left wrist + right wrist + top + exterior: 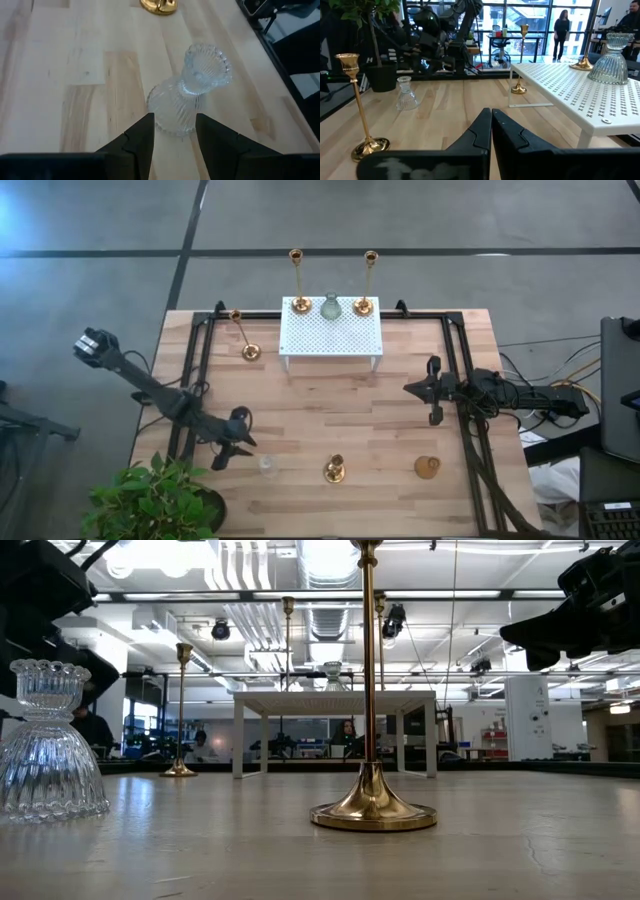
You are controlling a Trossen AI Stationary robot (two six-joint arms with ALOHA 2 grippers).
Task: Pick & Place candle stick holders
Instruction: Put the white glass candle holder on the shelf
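Observation:
A clear glass candle stick holder [187, 97] stands upright on the wooden table near its front edge [267, 467]. My left gripper [174, 127] is partly open above the table, its two fingertips near the holder and not visibly touching it [243, 448]. A brass holder [334, 471] and a squat brass one [428, 467] stand to its right. Another brass holder [248, 350] stands at the far left. Two tall brass holders [300, 303] [364, 306] and a glass one [331, 306] stand on the white rack. My right gripper [491, 117] is shut, hovering at the right [432, 392].
The white perforated rack [330, 335] stands at the table's far middle. A potted plant [150, 500] sits at the near left corner. Black frame rails [195, 380] run along the left and right sides. Bare wood lies in the table's middle.

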